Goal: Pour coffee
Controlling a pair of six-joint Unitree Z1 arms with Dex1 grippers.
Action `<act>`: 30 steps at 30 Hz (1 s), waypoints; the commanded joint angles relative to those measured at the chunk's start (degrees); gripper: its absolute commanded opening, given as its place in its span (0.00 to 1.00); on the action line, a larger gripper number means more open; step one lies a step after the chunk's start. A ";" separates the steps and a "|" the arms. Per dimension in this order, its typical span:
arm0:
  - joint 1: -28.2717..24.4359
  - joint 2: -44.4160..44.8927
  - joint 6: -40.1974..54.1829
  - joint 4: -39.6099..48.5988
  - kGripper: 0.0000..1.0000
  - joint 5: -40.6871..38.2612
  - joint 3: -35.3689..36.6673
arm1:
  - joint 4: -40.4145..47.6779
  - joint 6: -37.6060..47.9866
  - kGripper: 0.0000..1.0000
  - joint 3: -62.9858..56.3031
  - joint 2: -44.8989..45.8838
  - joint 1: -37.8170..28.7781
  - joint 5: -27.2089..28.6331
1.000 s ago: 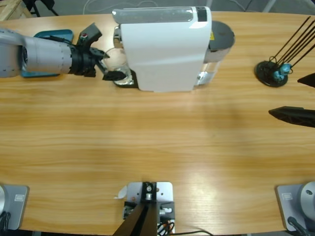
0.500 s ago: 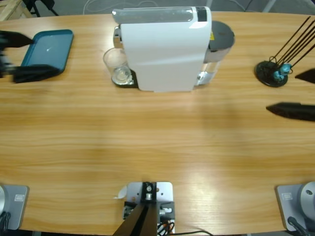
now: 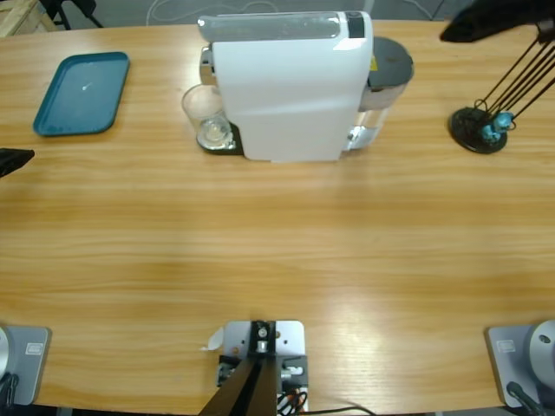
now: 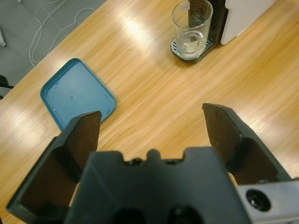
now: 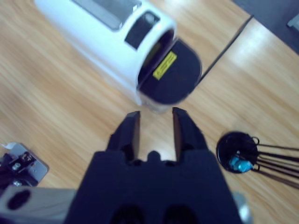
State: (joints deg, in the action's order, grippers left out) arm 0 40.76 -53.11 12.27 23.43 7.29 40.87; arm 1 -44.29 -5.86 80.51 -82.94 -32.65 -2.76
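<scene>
A clear glass (image 3: pixel 206 115) stands on the drip tray of the white coffee machine (image 3: pixel 290 91), at its left end. The glass (image 4: pixel 192 25) is empty. My left gripper (image 4: pixel 152 123) is open wide with nothing in it. It is well back from the glass and shows only as a black tip (image 3: pixel 13 160) at the table's left edge. My right gripper (image 5: pixel 155 120) hangs to the right of the machine's grey right end (image 5: pixel 173 77), its jaws a small way apart and empty. In the high view it (image 3: pixel 486 19) is at the top right.
A teal tray (image 3: pixel 82 93) lies empty at the back left, also in the left wrist view (image 4: pixel 77 98). A black stand with thin rods and a blue piece (image 3: pixel 479 128) sits at the right, near my right gripper. The grey base plate (image 5: pixel 18 163) shows in the right wrist view.
The left gripper let go of the glass and pulled back left to the table's edge. The right gripper rose from the right edge to the top right, to the right of the machine.
</scene>
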 commanded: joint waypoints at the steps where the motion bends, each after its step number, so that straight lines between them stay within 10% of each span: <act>1: -0.05 1.79 -2.04 -2.40 0.94 1.15 -3.85 | -2.47 -2.08 0.00 8.82 -11.89 0.54 -0.83; 30: -0.24 0.47 -3.22 -3.65 0.89 1.41 -5.01 | -9.76 -5.28 0.00 23.99 -22.53 -3.77 1.40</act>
State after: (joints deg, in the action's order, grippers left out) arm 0 40.74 -52.90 9.65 20.46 8.05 38.03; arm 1 -53.44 -11.27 104.41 -102.33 -35.03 -1.89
